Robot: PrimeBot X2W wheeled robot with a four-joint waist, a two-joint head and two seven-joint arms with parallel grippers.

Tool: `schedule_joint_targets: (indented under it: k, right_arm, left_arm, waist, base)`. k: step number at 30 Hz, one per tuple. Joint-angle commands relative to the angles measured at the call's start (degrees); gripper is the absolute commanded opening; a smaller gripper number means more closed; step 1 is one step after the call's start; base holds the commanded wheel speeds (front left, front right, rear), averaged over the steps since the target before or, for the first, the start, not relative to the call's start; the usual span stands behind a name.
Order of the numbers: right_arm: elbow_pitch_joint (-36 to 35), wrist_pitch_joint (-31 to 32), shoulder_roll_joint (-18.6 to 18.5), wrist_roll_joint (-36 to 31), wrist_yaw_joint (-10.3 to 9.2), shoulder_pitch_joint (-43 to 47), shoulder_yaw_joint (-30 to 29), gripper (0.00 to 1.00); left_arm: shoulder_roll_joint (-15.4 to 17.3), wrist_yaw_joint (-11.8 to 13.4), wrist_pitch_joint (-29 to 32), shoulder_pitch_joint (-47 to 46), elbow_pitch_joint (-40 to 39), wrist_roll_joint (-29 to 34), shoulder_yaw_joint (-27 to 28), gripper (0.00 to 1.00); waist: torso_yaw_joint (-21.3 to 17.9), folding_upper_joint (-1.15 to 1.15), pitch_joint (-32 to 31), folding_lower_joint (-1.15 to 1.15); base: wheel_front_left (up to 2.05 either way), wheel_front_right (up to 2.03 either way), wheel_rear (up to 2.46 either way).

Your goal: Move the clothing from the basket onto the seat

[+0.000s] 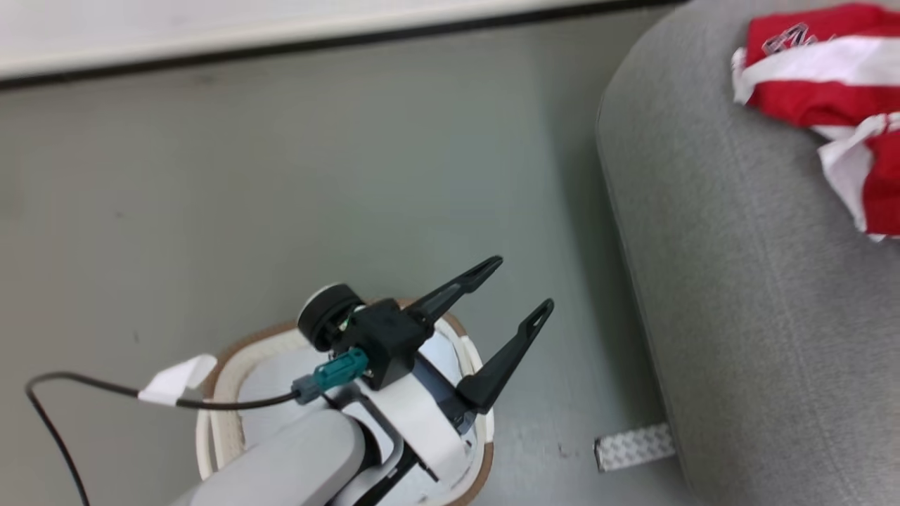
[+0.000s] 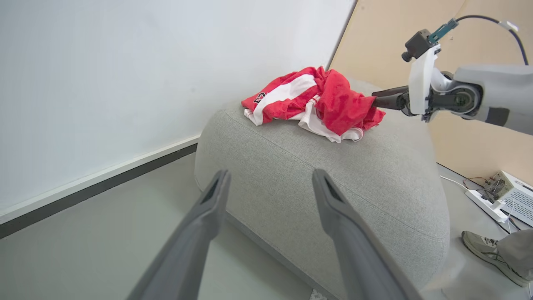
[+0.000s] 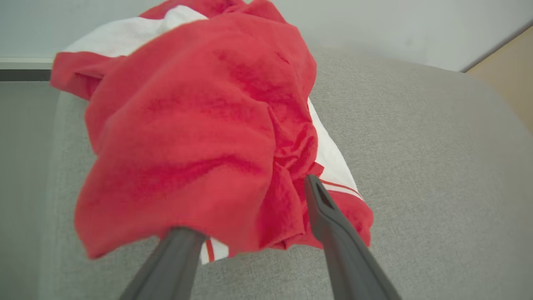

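Head view: left claw (image 1: pixel 519 284) spread, empty, over basket (image 1: pixel 226 365); clothing (image 1: pixel 808 77) heaped on seat (image 1: pixel 738 281). Right claw (image 3: pixel 247 206) parted; red cloth draped over one finger (image 3: pixel 170 262).

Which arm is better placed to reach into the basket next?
Left, I'd say: the left gripper hangs open over the basket; the right gripper is off at the clothing on the seat.

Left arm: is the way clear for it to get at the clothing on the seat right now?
Probably yes. The left hand is open above the basket, and bare floor and the seat's front are all that lie between it and the clothing. Mind the right hand, open against the pile's far side.
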Motion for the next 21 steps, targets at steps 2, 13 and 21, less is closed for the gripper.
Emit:
schedule_joint_targets:
  k: [2, 13, 21]
  right_arm:
    - [-2.69, 1.63, -1.63, 0.31, -0.15, 1.37, 0.83, 1.00]
    - [-26.25, 8.22, -3.57, 1.40, -0.15, 5.64, 6.62, 1.00]
    - [-36.05, 5.26, 3.47, 4.26, -0.15, 7.98, 5.96, 1.00]
  left_arm:
    - [0.01, 0.34, -0.71, 1.19, 0.37, -0.73, 0.29, 1.00]
    - [1.33, 3.65, -3.33, 4.35, 0.49, -4.15, 4.76, 1.00]
    - [6.45, 8.65, -5.42, 8.52, -0.86, -7.50, 13.03, 1.00]
  waist:
    - [0.20, 0.00, -4.82, 0.00]
    - [3.21, 0.00, -15.39, 0.00]
    - [6.73, 0.00, -20.43, 0.00]
  base:
    - [0.00, 0.00, 0.00]
    - [0.00, 0.00, 0.00]
    - [0.00, 0.00, 0.00]
